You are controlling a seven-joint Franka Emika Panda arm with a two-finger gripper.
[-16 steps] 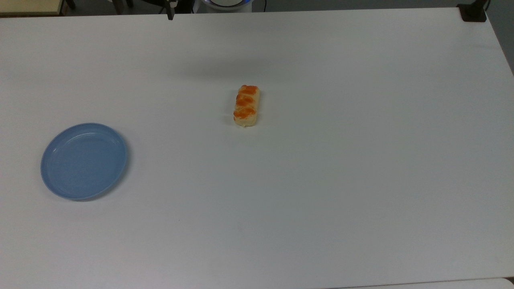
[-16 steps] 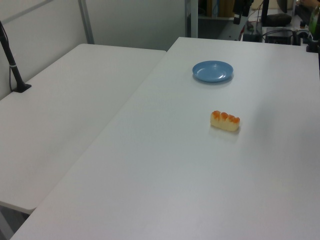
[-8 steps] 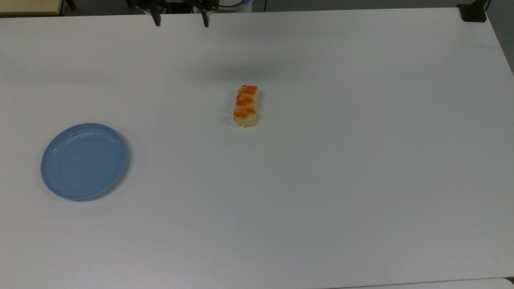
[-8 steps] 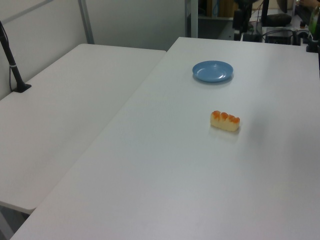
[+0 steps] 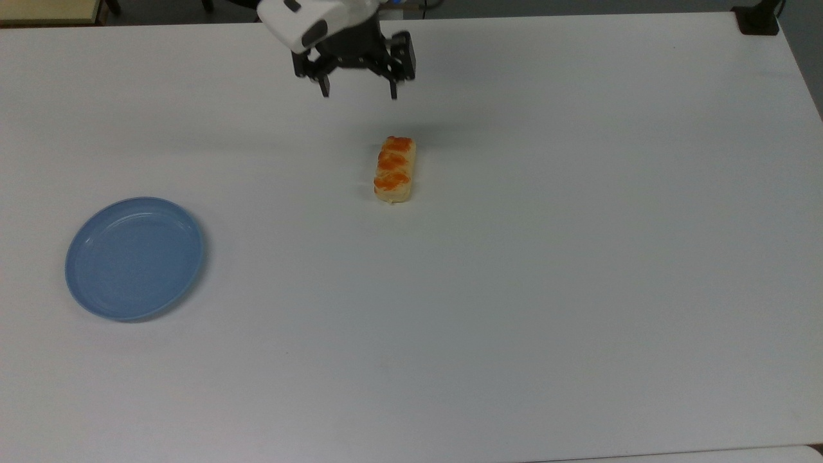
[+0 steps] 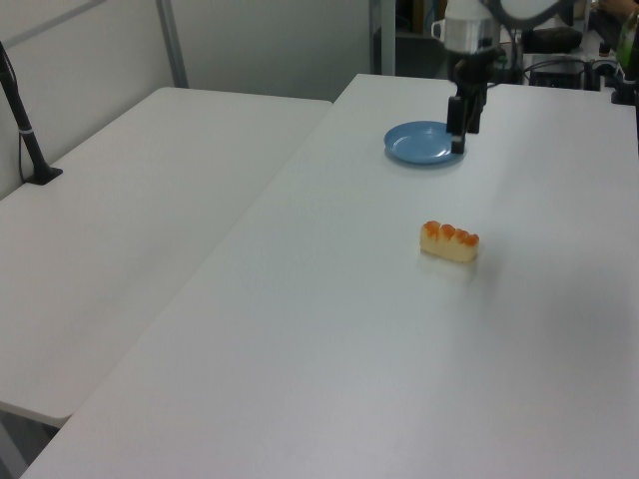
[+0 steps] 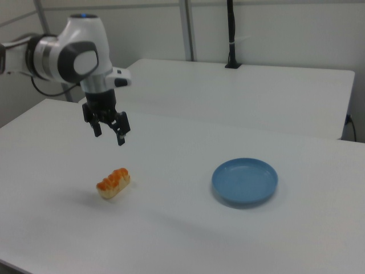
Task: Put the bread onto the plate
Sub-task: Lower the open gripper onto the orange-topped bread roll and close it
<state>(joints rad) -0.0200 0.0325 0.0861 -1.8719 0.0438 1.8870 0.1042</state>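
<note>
The bread is a small pale-yellow loaf with three orange bumps, lying on the white table near its middle; it also appears as the bread and the bread. The light-blue plate rests empty at the top view's left, seen too as the plate and the plate. My gripper hangs open in the air, beyond the bread toward the top view's upper edge and a little to its left, holding nothing. It shows as the gripper above the bread and as the gripper.
The white table spreads wide around both things. A second white table adjoins it at the left view's left, with a black post standing on it. A black mount sits at the top view's upper right corner.
The arm has come in from the top view's upper edge, moving down and to the right toward the bread. Its fingers stay apart. Bread and plate have not moved.
</note>
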